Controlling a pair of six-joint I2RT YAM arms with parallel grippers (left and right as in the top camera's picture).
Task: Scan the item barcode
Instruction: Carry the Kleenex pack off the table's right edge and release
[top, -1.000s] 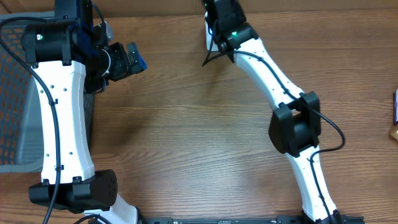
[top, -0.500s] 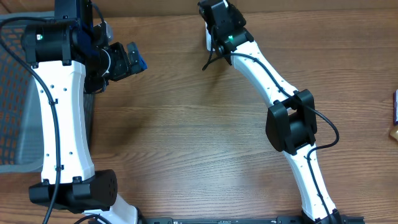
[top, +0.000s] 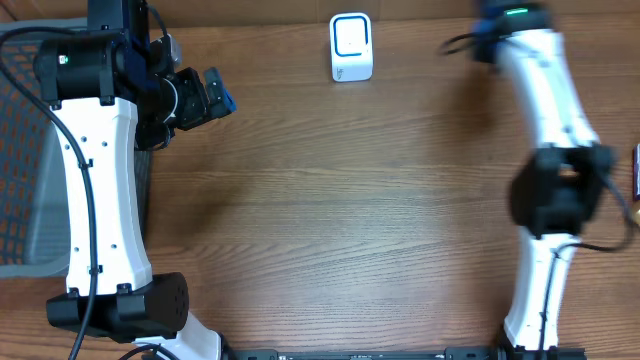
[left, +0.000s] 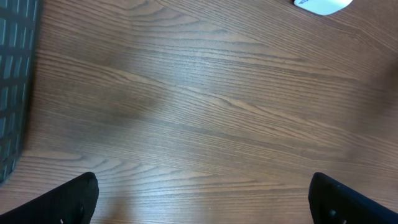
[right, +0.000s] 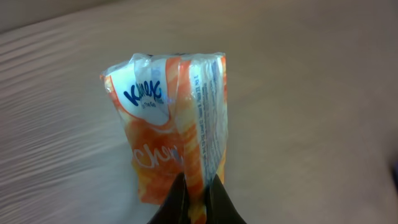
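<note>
An orange and white snack packet (right: 171, 124) is pinched by its back seam in my right gripper (right: 196, 199), which is shut on it; the packet hangs over bare table. In the overhead view my right arm (top: 545, 90) reaches to the back right, blurred, and the packet cannot be made out there. The white scanner (top: 351, 47) with a blue ring stands at the back middle, uncovered; the scanner (left: 320, 5) also shows at the top edge of the left wrist view. My left gripper (top: 205, 95) rests at the back left, open and empty, its jaws wide over the wood (left: 202, 199).
A dark mesh basket (top: 25, 150) sits on the table's left side, and the basket (left: 12, 62) also fills the left wrist view's left edge. Two small packaged items (top: 635, 170) lie at the right edge.
My right arm has swung quickly from above the scanner to the back right, carrying the packet and uncovering the scanner. The left arm has not moved.
</note>
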